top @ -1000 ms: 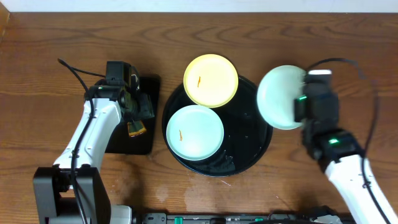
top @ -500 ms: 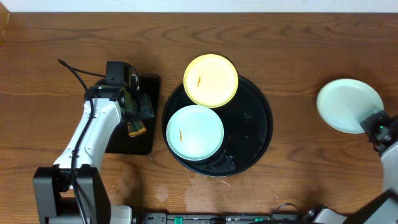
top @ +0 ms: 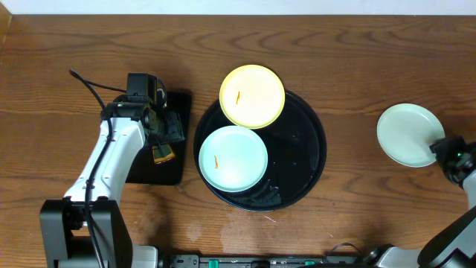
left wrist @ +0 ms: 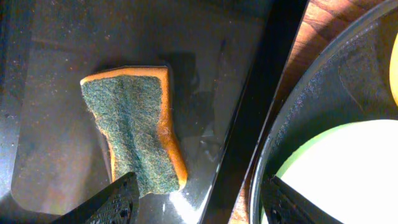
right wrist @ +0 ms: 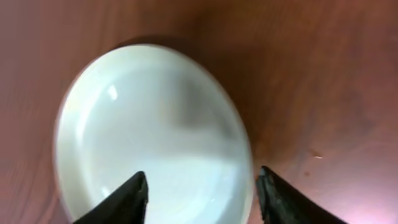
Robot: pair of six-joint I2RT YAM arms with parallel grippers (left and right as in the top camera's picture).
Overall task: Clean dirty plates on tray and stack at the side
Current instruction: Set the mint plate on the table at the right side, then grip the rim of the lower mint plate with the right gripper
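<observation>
The round black tray [top: 301,149] holds a pale yellow plate [top: 252,95] at its back edge and a mint plate [top: 233,158] at its front left, each with a small orange smear. Another mint plate [top: 407,135] lies on the wood far to the right, with no smear showing. My right gripper [top: 444,149] is at that plate's near right edge. In the right wrist view its jaws [right wrist: 202,190] are open, one finger over the plate [right wrist: 149,124] and the other past its rim. My left gripper [left wrist: 199,202] is open above a green-and-orange sponge [left wrist: 134,134].
The sponge [top: 163,154] lies on a narrow black rectangular tray [top: 178,100] just left of the round tray, whose rim [left wrist: 273,143] is close to my left fingers. Bare wooden table lies between the round tray and the plate on the right.
My right arm carried the mint plate from beside the tray to the far right of the table, and its jaws have opened. The left arm has not moved.
</observation>
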